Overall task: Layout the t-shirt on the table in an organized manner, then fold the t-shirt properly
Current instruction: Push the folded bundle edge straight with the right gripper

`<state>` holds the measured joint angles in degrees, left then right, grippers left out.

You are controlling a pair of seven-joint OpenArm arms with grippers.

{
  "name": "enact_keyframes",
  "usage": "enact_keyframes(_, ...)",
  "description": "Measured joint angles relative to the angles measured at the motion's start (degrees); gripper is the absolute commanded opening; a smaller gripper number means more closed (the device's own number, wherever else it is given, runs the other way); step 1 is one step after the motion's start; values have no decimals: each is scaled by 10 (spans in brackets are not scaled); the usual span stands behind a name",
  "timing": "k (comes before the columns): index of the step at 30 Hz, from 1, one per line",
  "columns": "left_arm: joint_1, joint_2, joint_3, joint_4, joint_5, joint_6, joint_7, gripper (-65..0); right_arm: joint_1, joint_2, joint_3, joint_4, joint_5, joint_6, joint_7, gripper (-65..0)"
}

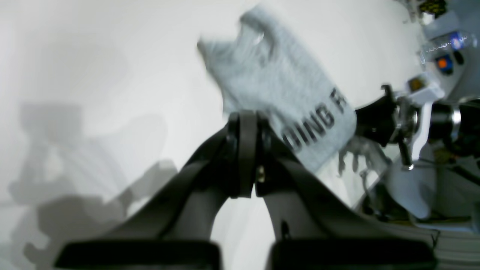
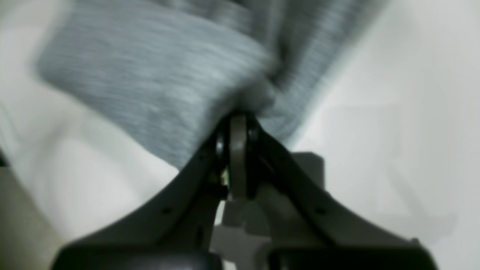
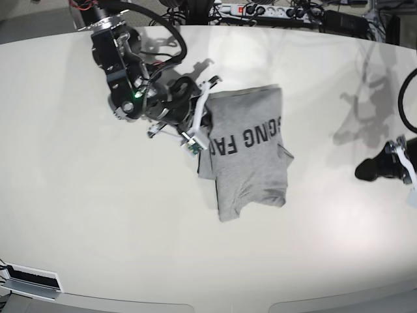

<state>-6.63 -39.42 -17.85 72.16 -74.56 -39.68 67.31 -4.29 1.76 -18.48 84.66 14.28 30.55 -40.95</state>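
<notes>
1. Right claw (image 2: pixel 238 123): clamped on the t-shirt (image 3: pixel 251 153), whose long axis trails away from it across the tabletop (image 3: pixel 78 215).
2. Left claw (image 1: pixel 245 123): closed, empty, well apart from the shirt.

The t-shirt (image 3: pixel 251 153) lies mid-table (image 3: pixel 78 215), between both arms.

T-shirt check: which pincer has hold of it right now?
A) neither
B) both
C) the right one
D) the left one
C: the right pincer is shut on a bunched edge of the t-shirt, while the left pincer sits shut and apart from the cloth, over the bare table.
</notes>
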Motion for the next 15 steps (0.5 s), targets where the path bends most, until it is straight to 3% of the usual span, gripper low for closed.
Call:
enact_keyframes(6,24,1,1,0,0,0,2,-650,-16,-23,0,0,-5,9,-12,-650)
enact_keyframes(9,27,0,1,0,-2,0,2,-650,-14,-23,2,16,-25,-20,-22,-650)
enact_keyframes(12,28,-2,1,0,-44,0,32,-650,-14,-21,6,81,-3,-25,-61,-650)
enact_keyframes(13,28,-2,1,0,-68,0,43,-650,-14,-20,7,108,13,-18,-78,-650)
enact_keyframes(15,30,-2,1,6,-92,0,63,-650,-15,-19,7,156,60,28,-109,-650)
